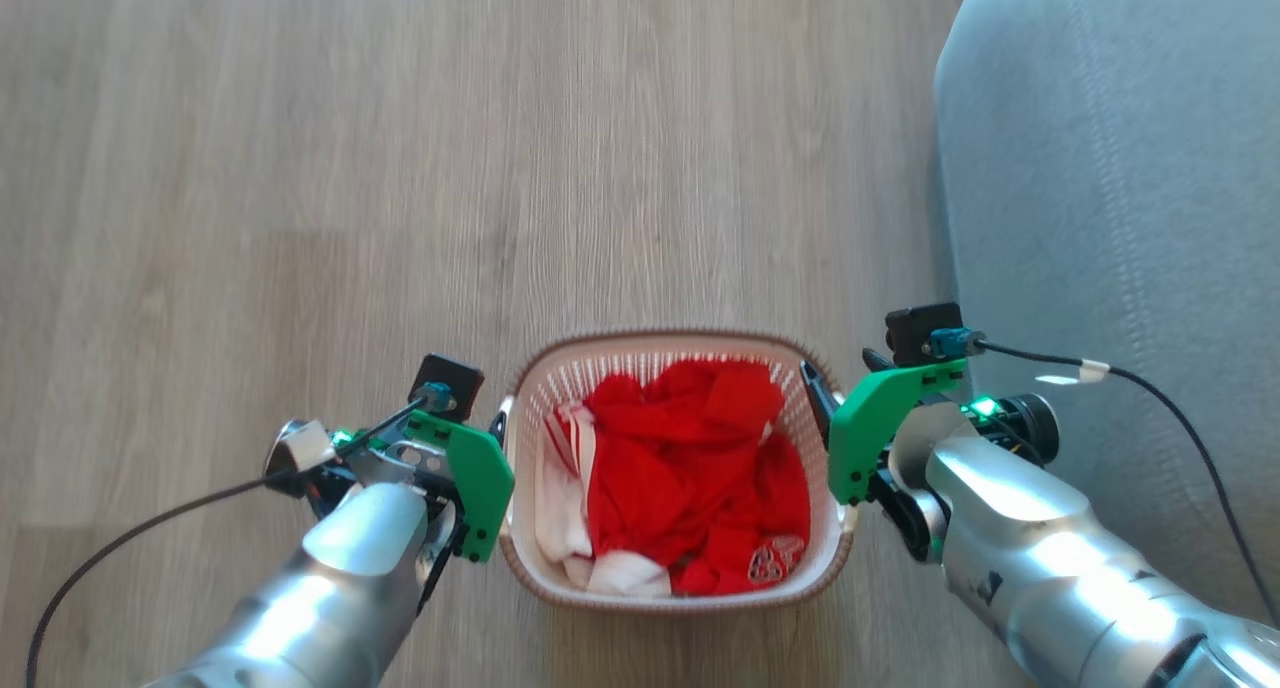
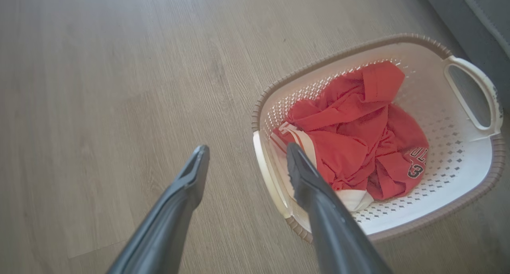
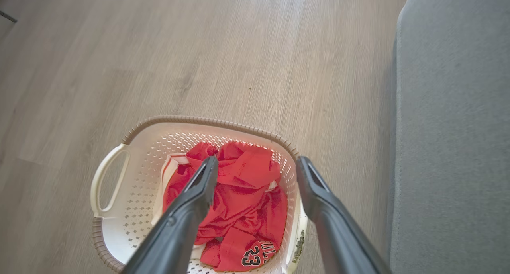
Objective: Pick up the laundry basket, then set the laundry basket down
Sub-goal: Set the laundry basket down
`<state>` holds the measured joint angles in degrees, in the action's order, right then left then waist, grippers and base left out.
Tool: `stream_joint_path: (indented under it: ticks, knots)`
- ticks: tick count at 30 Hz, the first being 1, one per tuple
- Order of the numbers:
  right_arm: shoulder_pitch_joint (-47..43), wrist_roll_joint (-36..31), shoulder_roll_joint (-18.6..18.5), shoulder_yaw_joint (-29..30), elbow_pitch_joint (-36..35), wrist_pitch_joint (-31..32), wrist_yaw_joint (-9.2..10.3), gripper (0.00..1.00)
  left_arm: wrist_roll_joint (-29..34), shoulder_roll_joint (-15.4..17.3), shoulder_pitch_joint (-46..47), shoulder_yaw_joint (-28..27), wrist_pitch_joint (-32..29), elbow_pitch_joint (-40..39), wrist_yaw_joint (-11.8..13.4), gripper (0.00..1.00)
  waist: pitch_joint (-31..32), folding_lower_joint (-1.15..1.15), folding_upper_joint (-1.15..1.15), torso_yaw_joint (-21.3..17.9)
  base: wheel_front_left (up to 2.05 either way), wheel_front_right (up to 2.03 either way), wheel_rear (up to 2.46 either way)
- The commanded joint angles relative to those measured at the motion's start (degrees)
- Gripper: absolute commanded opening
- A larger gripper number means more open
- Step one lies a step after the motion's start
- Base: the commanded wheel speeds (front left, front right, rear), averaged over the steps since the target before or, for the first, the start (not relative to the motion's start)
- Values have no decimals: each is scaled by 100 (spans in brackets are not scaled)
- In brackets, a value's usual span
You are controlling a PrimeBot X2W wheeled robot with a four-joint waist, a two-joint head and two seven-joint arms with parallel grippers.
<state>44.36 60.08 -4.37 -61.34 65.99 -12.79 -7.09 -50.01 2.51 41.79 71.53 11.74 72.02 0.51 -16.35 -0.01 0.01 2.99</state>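
Sitting on the wooden floor (image 1: 300,168) just beside the grey sofa (image 1: 1100,168), the laundry basket (image 1: 655,360) holds red clothes (image 2: 358,138). The left claw (image 2: 247,150) is spread astride its left handle (image 2: 267,178) and the right claw (image 3: 257,161) astride the right handle (image 3: 299,230), neither pinching anything. The inner fingers (image 2: 303,178) hang over the cloth, so closing could trap fabric against the rim, and uneven grips could tip the load out. The wrist views lay that straddle bare, while in the head view green brackets (image 1: 480,478) stand in front of the finger bases.

Open floor (image 1: 400,168) ahead and left of laundry basket (image 1: 655,338), grey sofa (image 1: 1120,168) near right
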Motion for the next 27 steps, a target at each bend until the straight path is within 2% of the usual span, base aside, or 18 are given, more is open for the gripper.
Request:
stream_joint_path:
  ticks: [1,3,6,11,14,15,18,20,27]
  knots:
    - [-161,35,-31,43,-169,-137,-40,100,-66,121,65,-170,172,-19,67,100,463,1,-1,-31,0,0,0]
    - [-200,2,-104,173,-356,-203,-40,100,-138,164,43,-352,291,-130,159,100,656,1,-1,-33,0,0,0]
    - [-182,-312,-348,926,-858,-216,-40,100,9,410,100,-875,321,-911,501,100,884,1,-1,-27,0,0,0]
    - [-792,-1502,-560,2750,-2106,-219,-40,100,1255,1041,-534,-2222,324,-3188,1233,100,1159,1,-1,37,0,0,0]
    - [-1389,-2361,-413,3788,-3041,-219,-40,100,2040,1188,-1194,-3018,325,-4371,1445,100,1297,1,-1,77,0,0,0]
    - [-1769,-2862,-264,4289,-3638,-219,-40,100,2447,1181,-1584,-3486,325,-4969,1456,100,1364,1,-1,99,0,0,0]
    - [-2230,-3395,-81,4742,-4405,-220,-40,100,2926,1080,-2043,-4011,325,-5565,1330,100,1414,1,-1,122,0,0,0]
    - [-2352,-3509,-36,4841,-4626,-220,-40,100,3039,1015,-2173,-4175,325,-5718,1282,100,1421,1,-1,128,0,0,0]
    - [-3022,-3953,111,5268,-5830,-220,-40,100,3631,465,-2892,-5131,325,-6493,832,100,1403,1,-1,146,0,0,0]
